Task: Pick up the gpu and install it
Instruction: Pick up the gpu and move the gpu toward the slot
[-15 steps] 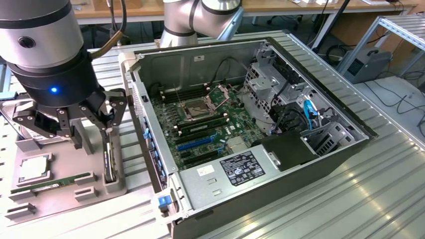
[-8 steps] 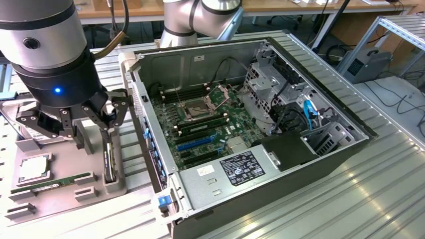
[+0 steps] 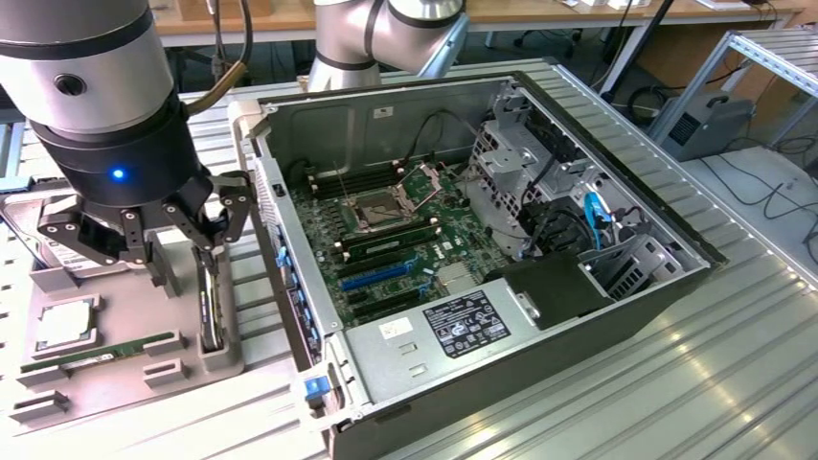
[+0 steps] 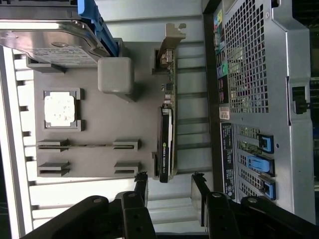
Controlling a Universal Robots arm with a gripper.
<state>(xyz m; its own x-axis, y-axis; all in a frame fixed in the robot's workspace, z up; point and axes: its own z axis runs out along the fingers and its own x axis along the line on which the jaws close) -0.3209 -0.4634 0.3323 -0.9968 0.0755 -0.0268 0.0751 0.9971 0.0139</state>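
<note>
Wrist view looks down past the gripper (image 4: pixel 169 188), whose two dark fingers (image 4: pixel 142 185) stand spread wide with nothing between them. From here the gpu (image 4: pixel 167 134) is seen along its full length, standing on edge in a slot of the grey fixture (image 4: pixel 99 124), its silver bracket (image 4: pixel 172 35) at the end farthest from the fingertips. Beyond that, at the fixture's far corner, lies a hard drive (image 4: pixel 50 42) in a blue carrier.

The exterior view gives the inside of the open computer case (image 3: pixel 665 278), with the motherboard (image 3: pixel 397 240) bare and facing up.

To one side of the gripper the fixture also carries a CPU (image 4: pixel 60 109) and a memory stick (image 4: pixel 87 146). On the other side the case's perforated wall rises close beside the gpu's slot, leaving a narrow lane.

The gpu sits below the tool, its near end lined up with the gap between the fingertips, and both fingers are clear of it.
</note>
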